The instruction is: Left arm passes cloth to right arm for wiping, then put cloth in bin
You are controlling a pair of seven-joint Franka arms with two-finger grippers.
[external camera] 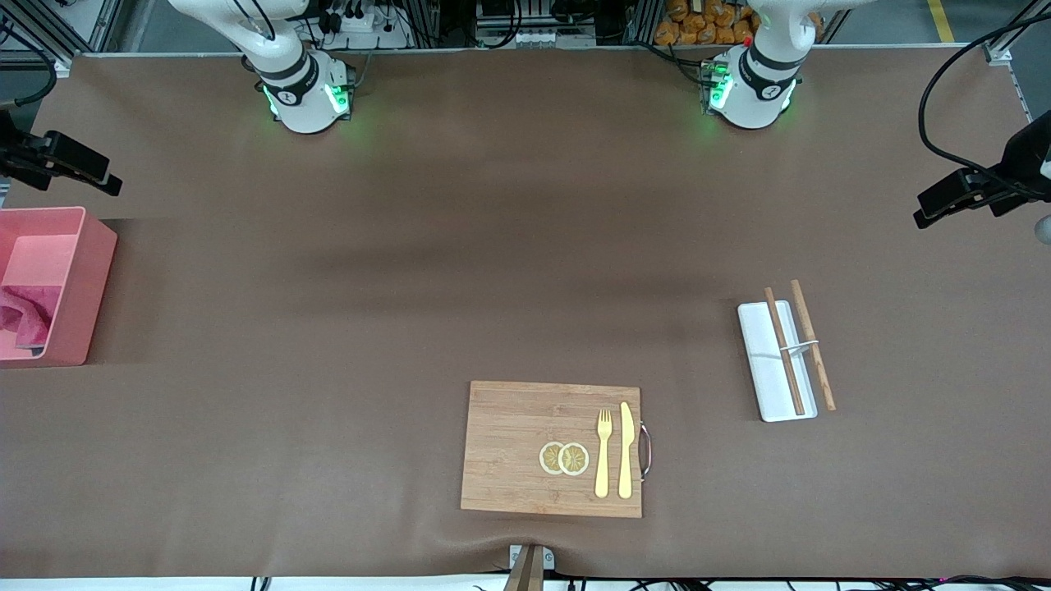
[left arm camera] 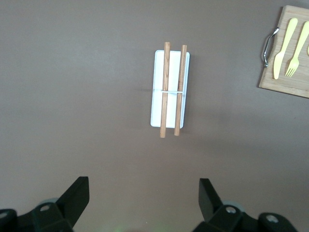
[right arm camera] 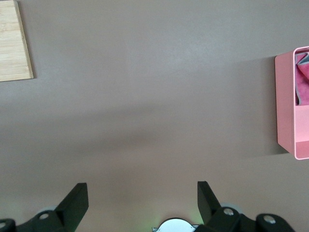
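Brown matting covers the worktop (external camera: 410, 246); no readable writing or labels on anything. Cloth (external camera: 23, 316) lies in the bin (external camera: 90, 271), at the worktop edge on the right arm's end. Left hand (left arm camera: 144, 195) high over the white tray (left arm camera: 157, 104), fingers spread, holding nothing. Right hand (right arm camera: 142, 195) high over bare matting between the bin (right arm camera: 285, 106) and the board (right arm camera: 14, 43), fingers spread, holding nothing. Both arms wait. Two wooden sticks (external camera: 800, 345) lie along the tray (external camera: 759, 345), toward the left arm's end. Board (external camera: 509, 447), near the front camera's edge, carries a fork (external camera: 603, 451), knife (external camera: 626, 447) and two lemon slices (external camera: 564, 458).
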